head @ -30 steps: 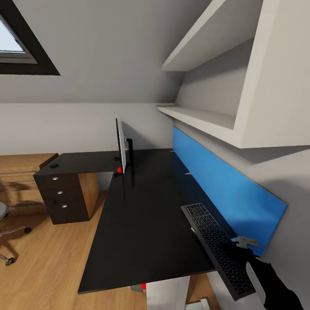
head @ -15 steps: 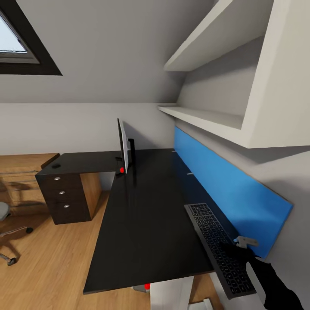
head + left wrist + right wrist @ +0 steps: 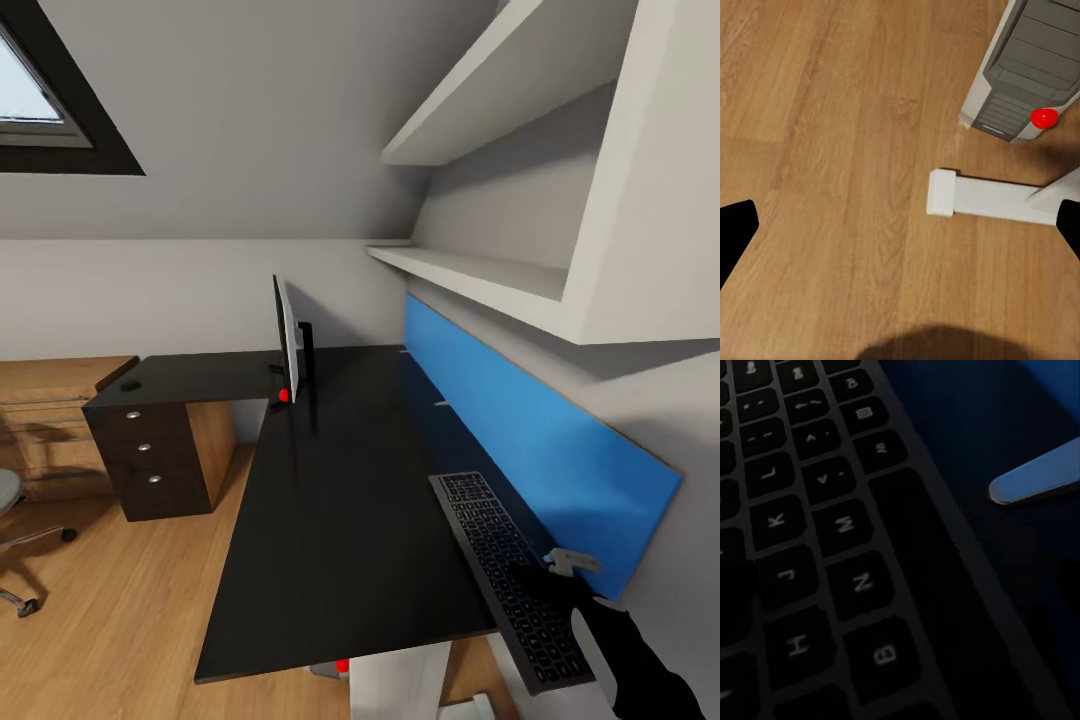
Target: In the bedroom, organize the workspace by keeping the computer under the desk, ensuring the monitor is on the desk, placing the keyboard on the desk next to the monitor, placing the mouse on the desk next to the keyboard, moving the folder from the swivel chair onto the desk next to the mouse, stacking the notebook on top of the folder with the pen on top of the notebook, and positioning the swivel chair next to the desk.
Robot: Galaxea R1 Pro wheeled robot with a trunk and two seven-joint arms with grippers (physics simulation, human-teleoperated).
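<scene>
Glossy black bench [image 3: 340,500] is carrying the keyboard [image 3: 505,575] along its back edge beside the blue wall panel [image 3: 530,450], well apart from the monitor [image 3: 286,340]. The right claw [image 3: 565,580] is open over the keyboard's near end, probably for repositioning; the left claw [image 3: 900,225] is hanging open over the floor [image 3: 832,150].

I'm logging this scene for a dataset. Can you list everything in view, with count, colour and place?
desk: 1, black, L-shaped, along the wall
drawer unit: 1, black, three silver knobs, at the desk's far end
monitor: 1, edge-on, red light low, far on the desk
keyboard: 1, dark, near desk end, overhanging the edge
mouse: 1, black, above the drawers
wall panel: 1, blue, behind the desk
shelves: 2, white
chair: 1, partly seen
computer: 1, grey, on the floor
right pincer: 1, black, at the keyboard
</scene>
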